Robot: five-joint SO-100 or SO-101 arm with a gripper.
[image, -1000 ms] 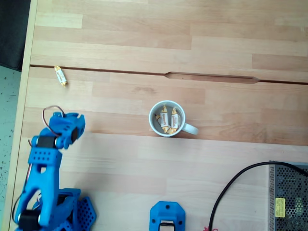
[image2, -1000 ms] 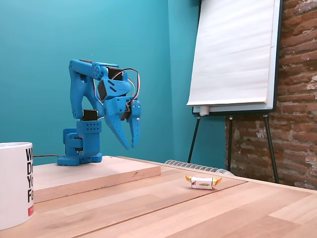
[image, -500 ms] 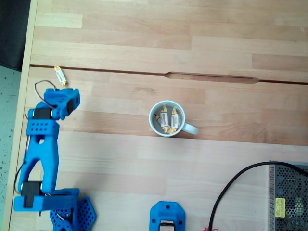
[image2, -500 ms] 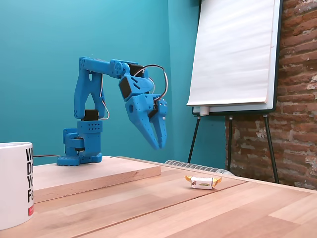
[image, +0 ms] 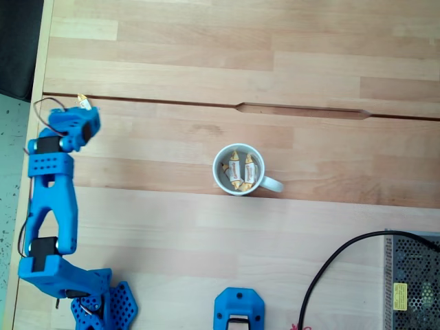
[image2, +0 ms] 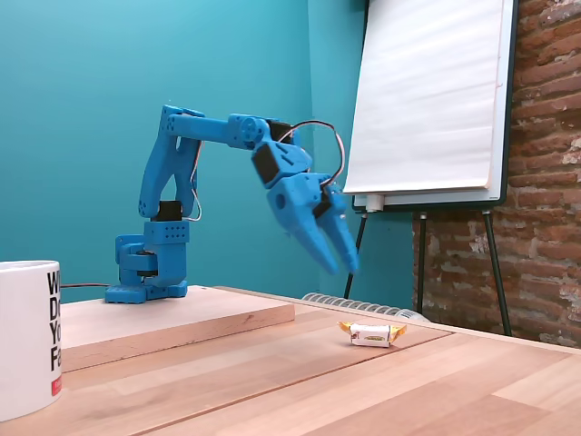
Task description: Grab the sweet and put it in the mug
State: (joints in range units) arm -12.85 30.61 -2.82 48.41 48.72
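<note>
We are reaching for the sweet, which is lying on the wooden table near its left edge in the top-down fixed view, well apart from the mug, which is already holding two similar sweets. In the side fixed view our gripper is hanging above the sweet and a little to its left, not touching it, with the fingers close together and only a narrow gap between them. To do this well, we are judging that the fingers need to spread wider before we go down, and that we should be lining them up across the sweet's cream middle rather than its twisted ends, coming down straight so the small wrapper is not nudged aside.
</note>
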